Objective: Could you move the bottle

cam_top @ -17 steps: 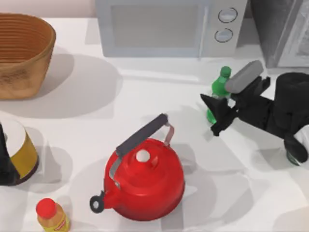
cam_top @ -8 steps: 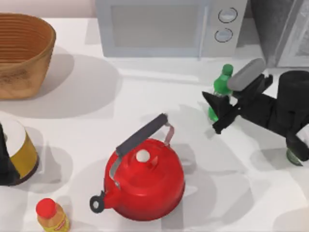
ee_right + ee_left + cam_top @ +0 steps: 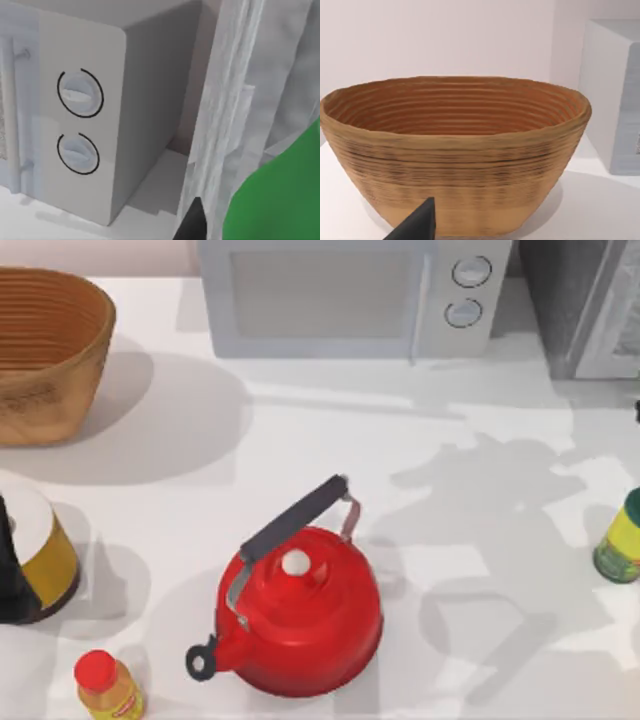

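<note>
The bottle (image 3: 280,200) appears as a broad green shape very close to the right wrist camera, off the table. My right gripper (image 3: 240,230) is shut on it, and one dark fingertip (image 3: 192,220) shows beside the green body. Behind them stand the microwave's two dials (image 3: 79,122) and a pale cabinet edge (image 3: 220,100). In the top view the arm's shadow (image 3: 480,500) lies on the table right of the kettle. My left arm (image 3: 10,585) is parked at the table's left edge, with one dark fingertip (image 3: 417,225) in front of the basket (image 3: 455,150).
A red kettle (image 3: 300,615) with a raised grey handle stands at front centre. The woven basket (image 3: 60,300) is back left and the microwave (image 3: 340,295) back centre. A stubby yellow-labelled bottle (image 3: 622,540) stands at the right edge, a small red-capped bottle (image 3: 105,685) front left.
My right gripper and the green bottle have left the top view, where they stood right of the kettle near the microwave. Only the arm's shadow lies there now.
</note>
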Robot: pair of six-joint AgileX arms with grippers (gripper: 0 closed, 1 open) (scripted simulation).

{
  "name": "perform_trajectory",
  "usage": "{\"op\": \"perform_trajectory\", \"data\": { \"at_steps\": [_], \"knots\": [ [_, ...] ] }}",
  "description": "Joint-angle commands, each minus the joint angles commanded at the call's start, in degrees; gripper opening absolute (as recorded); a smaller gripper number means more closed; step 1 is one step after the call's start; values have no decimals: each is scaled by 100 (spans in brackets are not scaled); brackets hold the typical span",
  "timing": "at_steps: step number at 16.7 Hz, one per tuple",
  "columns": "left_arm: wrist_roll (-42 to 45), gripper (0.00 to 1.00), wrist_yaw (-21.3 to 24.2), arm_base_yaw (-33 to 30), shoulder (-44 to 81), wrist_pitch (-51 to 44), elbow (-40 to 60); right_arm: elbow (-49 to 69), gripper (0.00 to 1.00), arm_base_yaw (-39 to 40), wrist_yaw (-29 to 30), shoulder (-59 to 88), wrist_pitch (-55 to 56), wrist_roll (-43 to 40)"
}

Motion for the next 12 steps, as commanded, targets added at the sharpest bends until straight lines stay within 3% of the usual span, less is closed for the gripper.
{"op": "perform_trajectory", "data": {
  "at_steps": [5, 12],
  "knots": [
    [0, 100, 0, 0, 0, 0, 0, -850, 0, -1468, 202, -656, -327, 161],
    [0, 100, 0, 0, 0, 0, 0, -1331, 0, -1637, 359, -700, -675, 364]
  ]
}}
